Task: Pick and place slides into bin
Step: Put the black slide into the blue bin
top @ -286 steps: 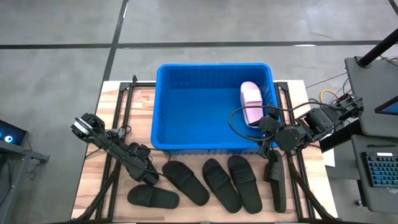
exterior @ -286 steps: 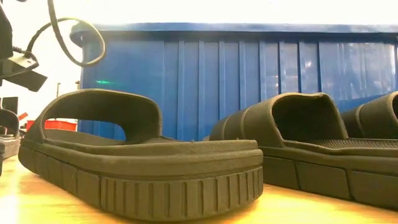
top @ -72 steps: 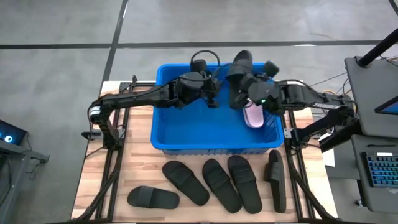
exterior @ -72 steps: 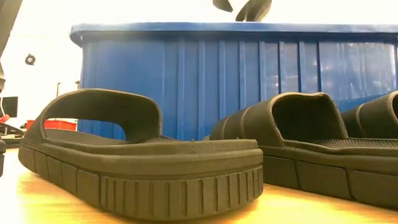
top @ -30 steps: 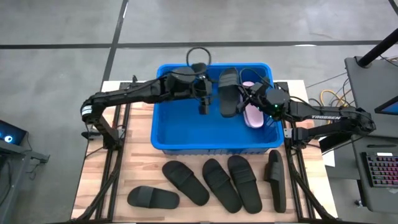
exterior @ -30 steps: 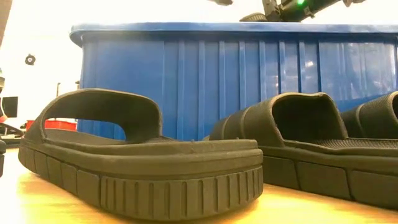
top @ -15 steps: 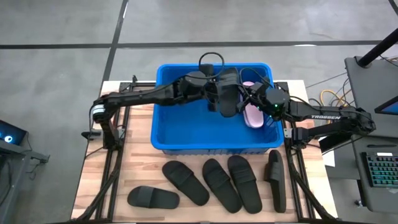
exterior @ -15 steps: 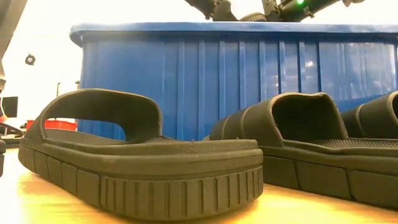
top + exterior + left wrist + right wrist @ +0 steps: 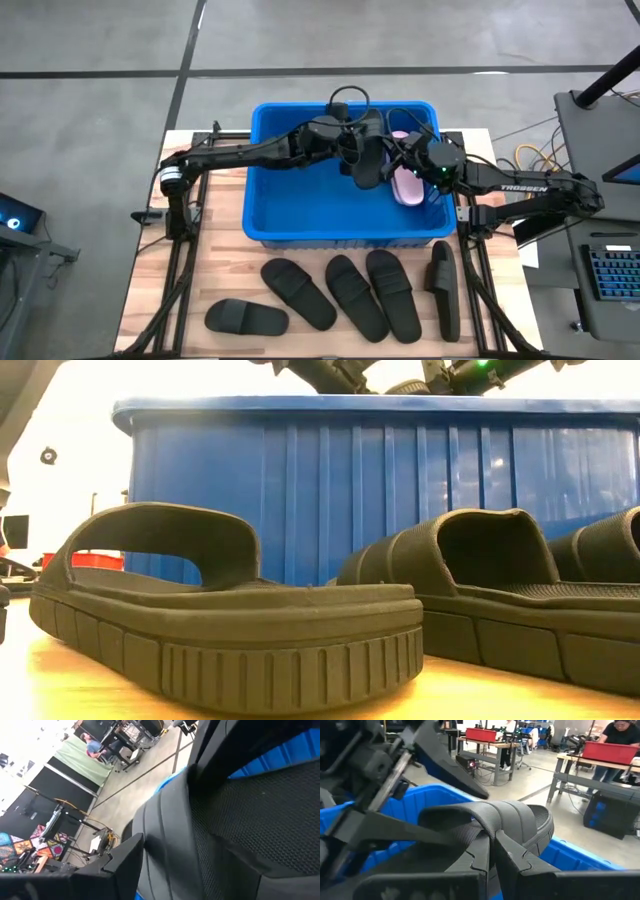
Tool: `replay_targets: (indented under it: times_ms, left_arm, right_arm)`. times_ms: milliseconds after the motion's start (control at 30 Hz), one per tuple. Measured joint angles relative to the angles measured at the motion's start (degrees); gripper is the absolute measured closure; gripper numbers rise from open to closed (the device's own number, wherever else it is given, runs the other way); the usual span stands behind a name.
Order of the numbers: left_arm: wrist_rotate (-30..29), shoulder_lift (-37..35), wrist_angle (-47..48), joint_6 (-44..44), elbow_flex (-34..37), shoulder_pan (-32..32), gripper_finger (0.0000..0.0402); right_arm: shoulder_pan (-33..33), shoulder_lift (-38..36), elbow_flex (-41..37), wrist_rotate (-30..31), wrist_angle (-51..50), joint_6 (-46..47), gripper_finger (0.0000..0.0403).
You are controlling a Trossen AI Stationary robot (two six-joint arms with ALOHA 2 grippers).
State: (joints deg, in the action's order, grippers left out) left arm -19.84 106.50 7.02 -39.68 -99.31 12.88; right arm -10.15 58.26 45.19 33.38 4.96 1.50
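Left end effector (image 9: 352,150) reaches over blue bin (image 9: 300,215), touching black slide (image 9: 368,160) held above it; its grip can't be told. Right end effector (image 9: 405,160) clamps that slide's strap. Pink slide (image 9: 405,185) lies in bin. Five black slides (image 9: 340,295) on desk (image 9: 150,290) w/ bin behind.

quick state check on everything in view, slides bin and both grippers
held black slide: in the air over the bin, gripped by its strap
right gripper: shut on the held black slide
left gripper: over the bin, right at the held black slide
pink slide: lying inside the bin
bin: upright, open
four black slides: flat on the table
fifth black slide: on its edge, on the table
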Motion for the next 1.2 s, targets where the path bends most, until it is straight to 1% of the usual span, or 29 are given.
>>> replay_targets:
  times_ms: [167, 267, 433, 667, 700, 800, 900, 1100, 1200]
  left_arm:
    - [-0.13, 1.67, 0.03, -0.08, -1.77, 0.18, 0.0200]
    - [0.02, 2.02, -0.01, -0.07, -2.75, 0.20, 0.0218]
    - [-0.04, 2.12, -0.11, -0.04, -3.00, 0.20, 0.0276]
    - [0.00, 2.12, -0.34, 0.08, -2.77, 0.29, 0.0381]
    - [0.00, 2.12, -0.34, 0.15, -2.71, 0.29, 0.0390]
    - [-0.03, 2.12, -0.39, 0.25, -2.55, 0.44, 0.0394]
    - [0.11, 2.12, -0.52, 0.28, -2.39, 0.76, 0.0394]
    - [-0.28, 2.34, 0.59, 0.13, -1.21, 1.66, 0.0394]
    - [-0.35, 2.32, 0.98, 0.13, -1.16, 1.80, 0.0394]
  right_arm:
    - [0.00, 0.00, 0.00, -0.30, -0.18, 0.21, 0.0392]
    - [0.00, 0.00, 0.00, -0.32, -0.03, 0.42, 0.0392]
    - [0.00, 0.00, 0.00, -0.28, -0.08, 0.43, 0.0392]
    - [0.00, 0.02, 0.02, -0.16, -0.08, -0.02, 0.0392]
    - [0.00, -0.01, 0.00, -0.17, -0.11, -0.13, 0.0392]
    - [0.00, -0.37, 0.00, -0.32, -0.33, -1.49, 0.0384]
    - [0.02, -0.85, 0.00, -0.61, -0.45, -2.10, 0.0364]
    - [0.70, -1.33, 0.21, -0.98, 0.06, -6.15, 0.0304]
    - [1.52, -1.05, 1.57, -0.87, -2.84, -7.87, 0.0270]
